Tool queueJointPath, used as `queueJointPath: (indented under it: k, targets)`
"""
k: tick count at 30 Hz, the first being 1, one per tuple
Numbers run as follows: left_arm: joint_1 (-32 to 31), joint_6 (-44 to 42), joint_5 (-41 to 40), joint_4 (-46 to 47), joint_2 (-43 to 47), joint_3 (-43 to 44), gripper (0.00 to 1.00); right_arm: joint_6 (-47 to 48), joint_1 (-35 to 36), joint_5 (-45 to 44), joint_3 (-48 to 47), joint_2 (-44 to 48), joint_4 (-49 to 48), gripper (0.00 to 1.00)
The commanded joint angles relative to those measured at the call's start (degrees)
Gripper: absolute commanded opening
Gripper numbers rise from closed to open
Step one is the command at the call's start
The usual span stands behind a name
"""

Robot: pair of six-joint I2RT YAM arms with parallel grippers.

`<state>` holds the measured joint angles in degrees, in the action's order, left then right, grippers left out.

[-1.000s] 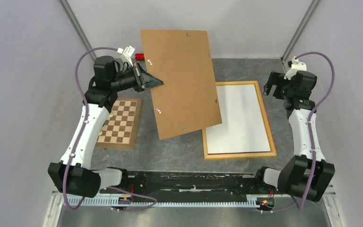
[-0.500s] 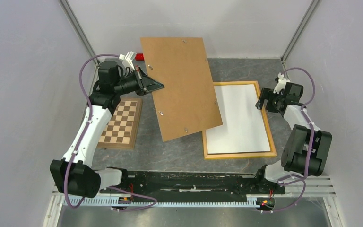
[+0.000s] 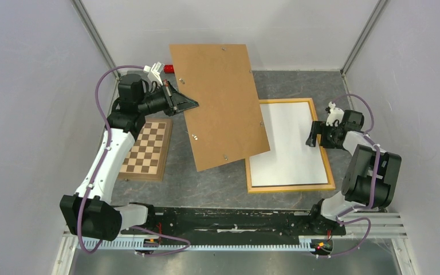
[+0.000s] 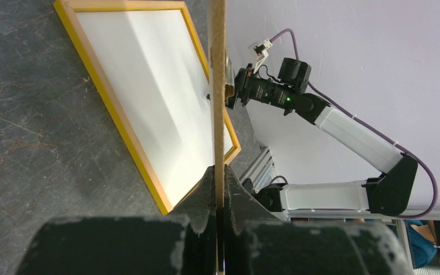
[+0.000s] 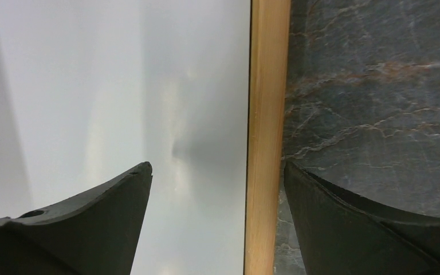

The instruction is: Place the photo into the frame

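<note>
The yellow-orange frame (image 3: 289, 187) lies flat on the table at the right. A plain white sheet (image 3: 292, 146) fills it, seemingly the photo's white back; no dark print shows. My left gripper (image 3: 190, 103) is shut on the left edge of the brown backing board (image 3: 223, 103) and holds it tilted in the air, its lower corner over the frame's left side. The left wrist view shows the board edge-on (image 4: 217, 86) between my fingers. My right gripper (image 3: 315, 134) is open, low over the frame's right rail (image 5: 266, 114), one finger (image 5: 91, 217) over the white sheet, the other over the table.
A brown-and-cream chessboard (image 3: 145, 149) lies on the table at the left, under my left arm. A small red object (image 3: 169, 69) sits at the back by the wall. Grey walls close in the table on three sides.
My right arm has folded down and swung inward, bringing its open gripper from above the table's right side onto the frame's right rail. The left gripper and the board shifted slightly.
</note>
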<state>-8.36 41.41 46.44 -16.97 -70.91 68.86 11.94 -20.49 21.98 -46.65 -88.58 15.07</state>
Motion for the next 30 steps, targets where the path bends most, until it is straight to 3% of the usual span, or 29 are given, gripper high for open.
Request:
queueJointPath:
  k: [1, 14, 30]
  targets:
    - [0.24, -0.53, 1.45, 5.22, 1.44, 1.89, 0.02, 2.45, -0.24, 4.73, 0.29, -1.27, 0.37, 0.88]
    - [0.23, -2.79, 0.28, 2.87, -1.1, 3.09, 0.02, 1.3, 1.59, 10.69, -0.29, -3.49, -0.14, 0.86]
    - [1.26, -6.73, -2.94, -0.13, -1.86, 1.29, 0.02, -3.83, 13.54, 10.02, 2.88, -1.92, -5.07, 0.85]
